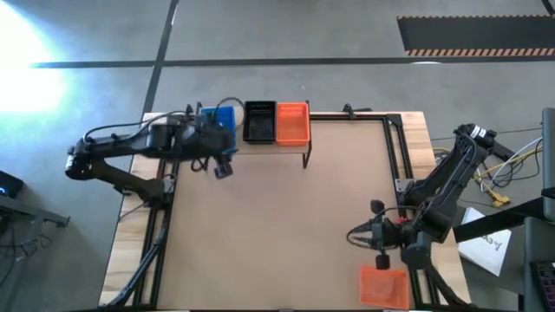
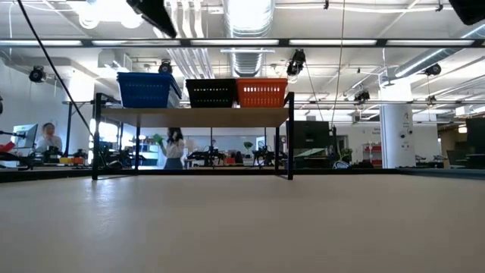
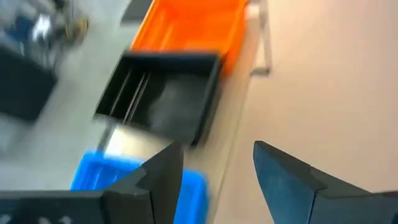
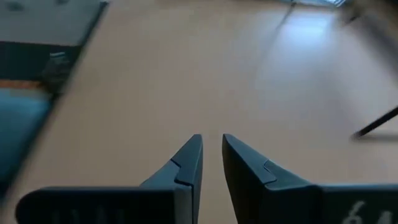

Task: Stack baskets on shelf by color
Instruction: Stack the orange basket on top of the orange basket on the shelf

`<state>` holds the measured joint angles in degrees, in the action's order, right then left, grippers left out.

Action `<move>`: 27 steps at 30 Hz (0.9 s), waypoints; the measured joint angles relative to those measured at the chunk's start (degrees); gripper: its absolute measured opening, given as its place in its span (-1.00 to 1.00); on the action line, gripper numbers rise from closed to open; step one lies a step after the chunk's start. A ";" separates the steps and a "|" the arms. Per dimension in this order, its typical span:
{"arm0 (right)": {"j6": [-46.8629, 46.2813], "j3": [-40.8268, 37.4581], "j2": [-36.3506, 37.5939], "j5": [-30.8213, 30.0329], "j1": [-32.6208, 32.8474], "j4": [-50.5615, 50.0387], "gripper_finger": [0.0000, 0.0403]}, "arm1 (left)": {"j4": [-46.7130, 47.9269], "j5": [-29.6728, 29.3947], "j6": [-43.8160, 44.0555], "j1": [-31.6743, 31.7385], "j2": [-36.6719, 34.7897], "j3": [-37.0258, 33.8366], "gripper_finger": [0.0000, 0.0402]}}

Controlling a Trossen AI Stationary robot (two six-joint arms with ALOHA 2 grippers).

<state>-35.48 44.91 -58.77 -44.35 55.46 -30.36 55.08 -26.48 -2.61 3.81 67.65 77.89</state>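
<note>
Three baskets stand side by side on the shelf at the table's far edge: blue, black and orange. The low view shows the same row on the plank: blue, black, orange. My left gripper hangs open just in front of the blue basket, touching nothing. Another orange basket sits on the table near its front right corner. My right gripper hovers beside it, toward the far edge, with a narrow gap between its fingers and nothing in it.
A black metal frame runs along the table's right and far sides. Cables and white papers lie off the table at the right. The wide brown middle of the tabletop is bare. People are in the room behind.
</note>
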 joint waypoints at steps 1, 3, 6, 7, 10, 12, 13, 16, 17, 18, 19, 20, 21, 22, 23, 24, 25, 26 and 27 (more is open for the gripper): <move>-1.84 0.22 0.24 3.07 0.00 -0.13 -0.72 | -2.71 -0.61 -0.65 -1.61 -0.02 -1.00 -0.10; -6.40 1.04 0.07 7.98 0.03 -1.35 -0.67 | -8.51 -1.04 -1.25 -4.54 0.05 -3.33 -0.10; -14.94 2.71 -1.58 16.11 0.02 -6.50 -0.54 | -15.73 -1.07 -1.08 -8.38 0.93 -6.50 -0.10; -17.55 3.07 -2.55 18.94 0.02 -8.29 -0.48 | -18.05 -1.07 -0.87 -9.66 1.39 -7.88 -0.11; -22.23 3.57 -5.79 26.54 0.04 -13.60 -0.31 | -25.59 -1.07 -0.84 -13.15 3.03 -12.18 -0.11; -22.46 3.58 -8.09 33.46 0.00 -14.32 -0.21 | -31.33 -1.05 -0.84 -15.24 4.27 -14.84 -0.11; -22.49 3.60 -9.33 37.18 0.01 -14.19 -0.17 | -34.77 -1.07 -0.98 -16.29 4.93 -16.24 -0.11; -26.01 3.60 -12.52 43.18 0.11 -13.46 -0.11 | -44.16 -1.07 -0.99 -19.62 7.17 -20.01 -0.11; -26.95 3.60 -13.49 44.41 0.13 -12.44 -0.10 | -47.39 -1.08 -1.00 -20.78 8.04 -21.20 -0.11; -27.45 3.60 -14.37 45.89 0.21 -10.99 -0.11 | -50.48 -1.08 -1.11 -22.03 8.95 -22.28 -0.11; -27.49 3.62 -15.29 47.13 0.32 -9.72 -0.12 | -54.01 -1.07 -1.59 -23.10 9.98 -23.37 -0.11; -27.50 3.65 -15.91 47.95 0.41 -9.07 -0.13 | -57.83 -1.08 -2.42 -24.02 10.95 -24.53 -0.11; -27.52 3.80 -16.38 48.28 0.47 -9.18 -0.15 | -61.35 -1.09 -3.20 -24.86 11.97 -25.59 -0.11; -27.56 3.92 -16.93 48.36 0.47 -9.40 -0.17 | -65.09 -1.11 -4.01 -25.50 13.04 -26.48 -0.11; -27.54 3.98 -17.45 48.27 0.41 -9.41 -0.19 | -69.19 -1.17 -4.72 -25.94 14.20 -27.22 -0.11; -27.38 4.01 -18.17 47.96 0.36 -9.44 -0.22 | -73.13 -1.26 -5.35 -26.20 15.38 -27.88 -0.11; -26.79 4.13 -18.93 47.33 0.35 -9.57 -0.25 | -76.80 -1.39 -5.68 -26.45 16.67 -28.53 -0.11; -26.26 4.24 -19.66 47.03 0.37 -9.56 -0.29 | -79.61 -1.45 -5.74 -26.63 17.96 -28.94 -0.11; -25.04 4.43 -20.33 46.80 0.38 -9.54 -0.34 | -81.77 -1.48 -5.78 -26.69 19.40 -29.04 -0.11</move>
<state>-60.52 49.35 -79.10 2.46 55.84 -39.90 -26.69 -27.97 -8.39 -22.88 87.06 48.85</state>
